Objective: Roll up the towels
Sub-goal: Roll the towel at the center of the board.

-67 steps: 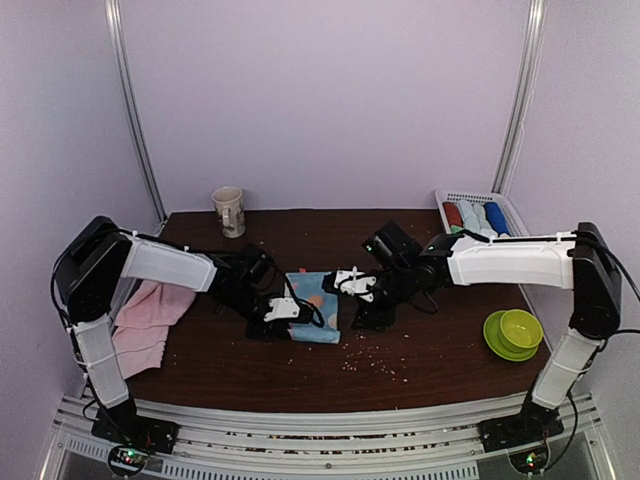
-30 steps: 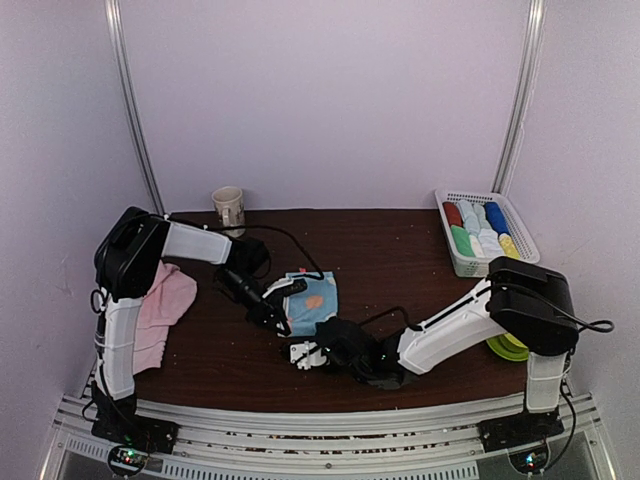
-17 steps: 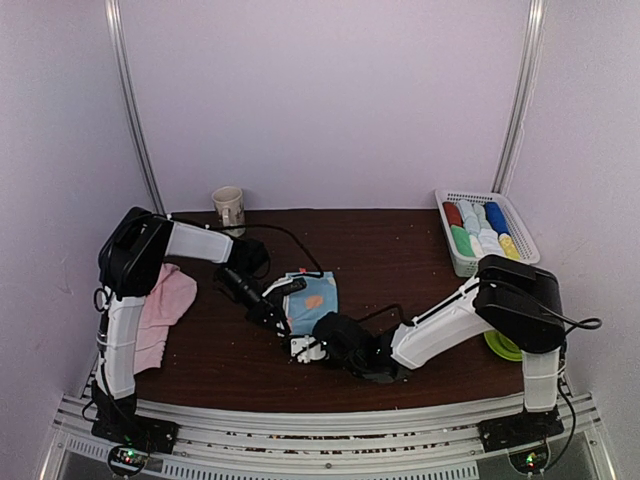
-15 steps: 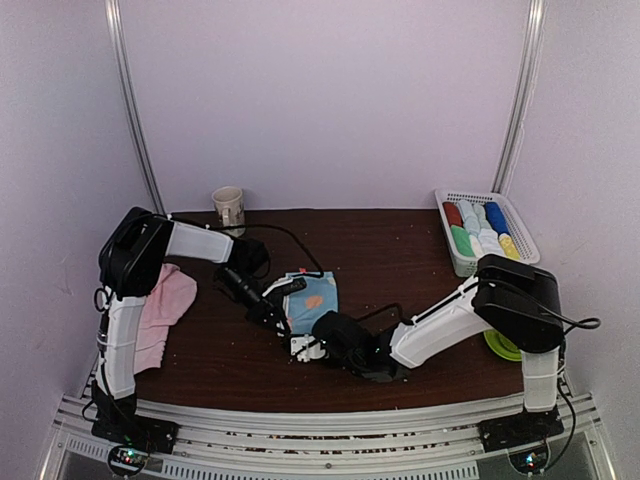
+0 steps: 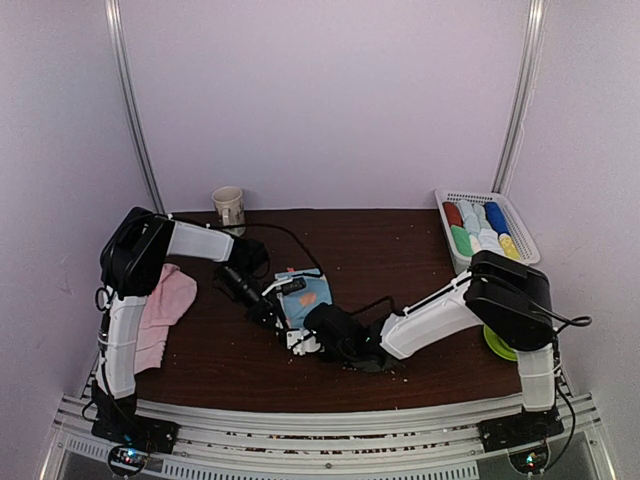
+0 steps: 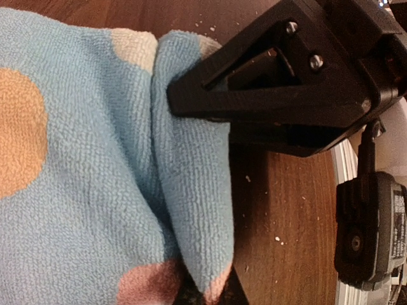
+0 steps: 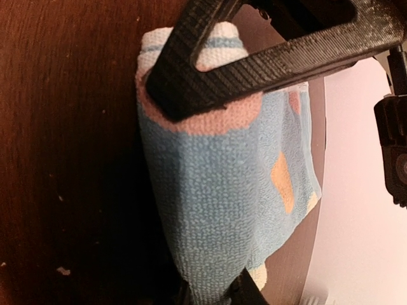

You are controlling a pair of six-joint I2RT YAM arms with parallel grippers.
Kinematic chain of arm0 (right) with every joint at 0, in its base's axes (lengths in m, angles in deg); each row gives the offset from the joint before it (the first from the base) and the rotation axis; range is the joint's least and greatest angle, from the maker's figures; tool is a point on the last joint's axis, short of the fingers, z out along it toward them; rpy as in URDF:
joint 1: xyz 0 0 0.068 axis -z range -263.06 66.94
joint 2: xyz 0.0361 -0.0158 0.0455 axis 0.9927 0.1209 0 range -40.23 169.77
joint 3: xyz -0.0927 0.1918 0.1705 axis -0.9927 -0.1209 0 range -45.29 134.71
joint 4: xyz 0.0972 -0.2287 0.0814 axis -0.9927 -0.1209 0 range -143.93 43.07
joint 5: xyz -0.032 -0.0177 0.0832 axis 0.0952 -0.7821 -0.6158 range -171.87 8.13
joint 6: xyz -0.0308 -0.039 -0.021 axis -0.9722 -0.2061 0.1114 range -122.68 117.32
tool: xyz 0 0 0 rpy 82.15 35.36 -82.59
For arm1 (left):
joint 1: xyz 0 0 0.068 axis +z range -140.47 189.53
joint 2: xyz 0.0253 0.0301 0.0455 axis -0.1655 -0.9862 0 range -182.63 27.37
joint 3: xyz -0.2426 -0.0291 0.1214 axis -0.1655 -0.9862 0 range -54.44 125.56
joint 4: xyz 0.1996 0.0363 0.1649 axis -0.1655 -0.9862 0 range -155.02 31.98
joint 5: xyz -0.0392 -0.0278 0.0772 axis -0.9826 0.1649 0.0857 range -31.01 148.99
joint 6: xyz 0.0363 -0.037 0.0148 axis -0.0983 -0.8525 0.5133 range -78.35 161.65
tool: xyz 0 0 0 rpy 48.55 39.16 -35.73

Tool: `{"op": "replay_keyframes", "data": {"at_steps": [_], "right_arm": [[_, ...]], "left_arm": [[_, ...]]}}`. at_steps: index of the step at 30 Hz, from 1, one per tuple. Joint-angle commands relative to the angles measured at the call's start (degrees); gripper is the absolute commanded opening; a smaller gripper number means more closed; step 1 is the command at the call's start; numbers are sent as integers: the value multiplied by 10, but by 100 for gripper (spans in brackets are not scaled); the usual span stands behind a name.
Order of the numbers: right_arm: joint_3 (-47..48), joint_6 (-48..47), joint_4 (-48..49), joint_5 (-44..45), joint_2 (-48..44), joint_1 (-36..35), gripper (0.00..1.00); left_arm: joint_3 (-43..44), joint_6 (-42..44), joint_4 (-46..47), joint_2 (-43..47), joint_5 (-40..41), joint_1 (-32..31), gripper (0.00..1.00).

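L grip (image 5: 283, 300) pinching dotted towel (image 5: 311, 292) fold, its 9 o'clock | R grip (image 5: 300, 336) clamped on rolled end, 6 o'clock | pink towel (image 5: 160, 305) far 9 o'clock

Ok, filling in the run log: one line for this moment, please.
dotted blue towel: partly folded | left gripper: shut on towel | right gripper: shut on towel | pink towels: unrolled

- The dotted towel (image 5: 306, 296) lies mid-surface (image 5: 380, 245), left of centre.
- Its near end sits between the fingers of both pincers: the left pincer (image 5: 277, 315) reaches in from the left, the right pincer (image 5: 297, 339) from the near right.
- A plain towel (image 5: 160, 305) hangs over the surface's left edge.
- A mug (image 5: 229, 210) stands at the back left.
- A basket (image 5: 462, 266) holding rolled towels (image 5: 475, 225) sits at the back right.
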State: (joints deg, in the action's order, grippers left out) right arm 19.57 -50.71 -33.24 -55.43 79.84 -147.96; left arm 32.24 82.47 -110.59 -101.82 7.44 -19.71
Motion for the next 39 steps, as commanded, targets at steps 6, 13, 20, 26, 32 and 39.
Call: {"op": "replay_keyframes", "data": {"at_steps": [6,13,20,26,32,39], "right_arm": [[43,28,-110,-39,27,12,2],[96,94,-213,-101,21,15,0],[159,159,-337,-177,28,17,0],[231,201,-436,-256,54,30,0],[349,235,-561,-378,105,53,0],[464,256,-671,-488,166,79,0]], "left_arm": [[-4,14,-20,-33,82,15,8],[-46,0,27,55,105,31,46],[-153,-15,134,194,171,41,65],[-298,-5,300,335,238,43,67],[-432,56,447,452,255,42,64],[-571,152,572,578,248,33,57]]}}
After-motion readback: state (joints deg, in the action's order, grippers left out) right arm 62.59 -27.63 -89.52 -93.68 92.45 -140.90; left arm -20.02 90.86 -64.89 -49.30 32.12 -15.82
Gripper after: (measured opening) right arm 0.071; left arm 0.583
